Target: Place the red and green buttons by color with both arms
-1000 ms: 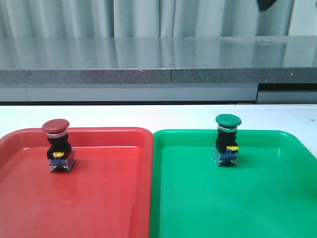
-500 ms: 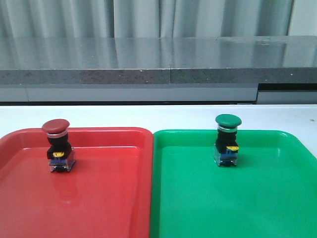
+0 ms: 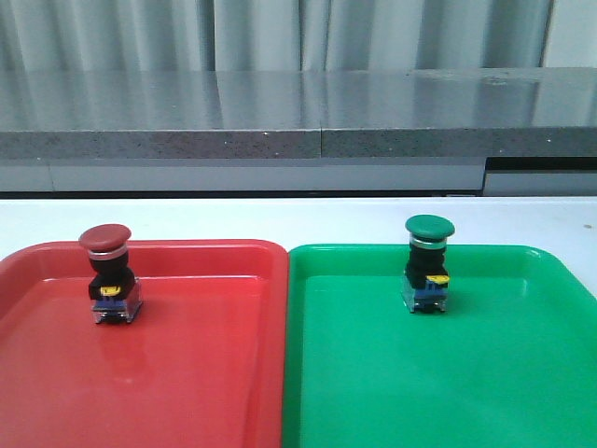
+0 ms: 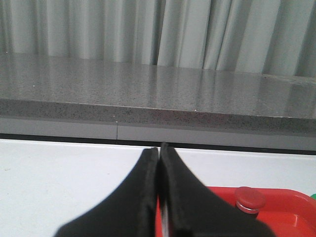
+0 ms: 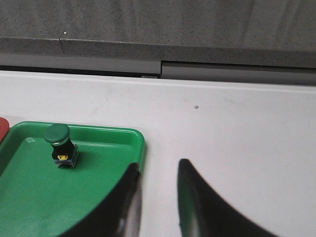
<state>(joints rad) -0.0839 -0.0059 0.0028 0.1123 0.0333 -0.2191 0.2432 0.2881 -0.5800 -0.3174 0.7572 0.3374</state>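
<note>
- Two buttons face you in the front view, each upright on the tray of its own colour: the red button (image 3: 109, 276) stands on the red tray (image 3: 187, 373), the green button (image 3: 428, 266) on the green tray (image 3: 420, 383)
- Both trays lie side by side on the white counter (image 3: 298, 219), long edges touching or nearly so, red on the robot's left and green on its right
- You'll find the red button toward the far left part of its tray, near the back rim; the green button sits near the back rim of its tray, roughly mid-width
- Each button shows a silver collar under the cap, a black body and a clear base with yellow and blue parts
- Neither arm appears in the front view
- Your left gripper (image 4: 159, 150) has its fingers pressed together with nothing between them; its wrist view catches the red button's cap just beyond them, on a corner of the red tray
- Your right gripper (image 5: 159, 170) has its fingers apart and empty, hanging over the near corner of the green tray and the bare counter beside it, well apart from the green button
- Behind the counter runs a grey speckled ledge (image 3: 298, 117) with pale curtains (image 3: 280, 33) above it
</note>
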